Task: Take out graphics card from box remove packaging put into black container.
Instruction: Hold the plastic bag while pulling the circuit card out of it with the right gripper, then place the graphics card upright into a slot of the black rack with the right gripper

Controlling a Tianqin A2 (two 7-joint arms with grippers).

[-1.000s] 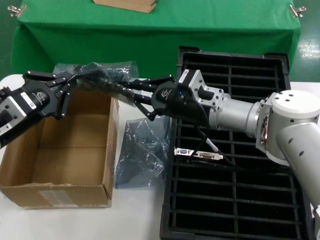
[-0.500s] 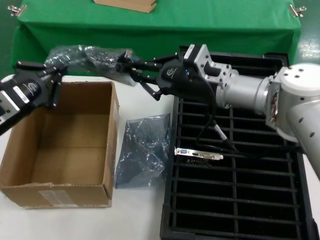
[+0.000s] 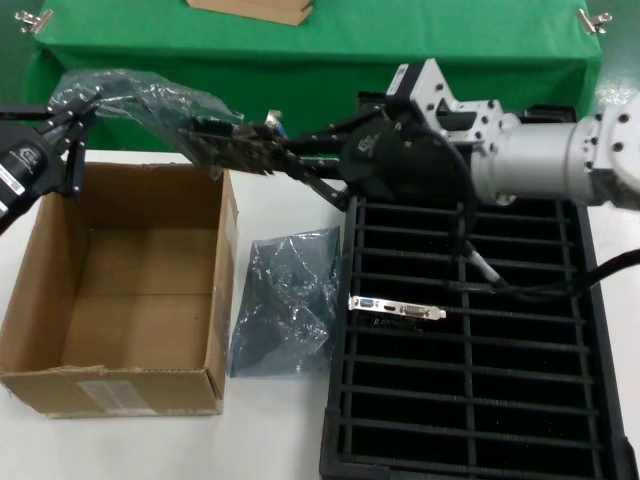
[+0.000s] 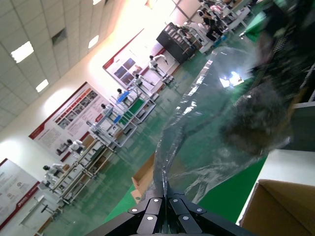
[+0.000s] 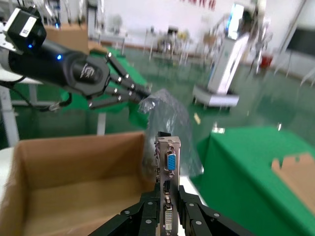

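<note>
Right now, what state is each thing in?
Brown cardboard box: open, empty.
Held grey-blue plastic bag: pinched by left gripper, aloft.
Dark graphics card, silver bracket: gripped by right gripper, partly out of that bag.
Second crumpled plastic bag: lying beside the box.
Second card: slotted in black slotted tray.

Both arms end in a black multi-link pincer point(image 3: 283, 152); the right arm is silver, trailing a black cable.
</note>
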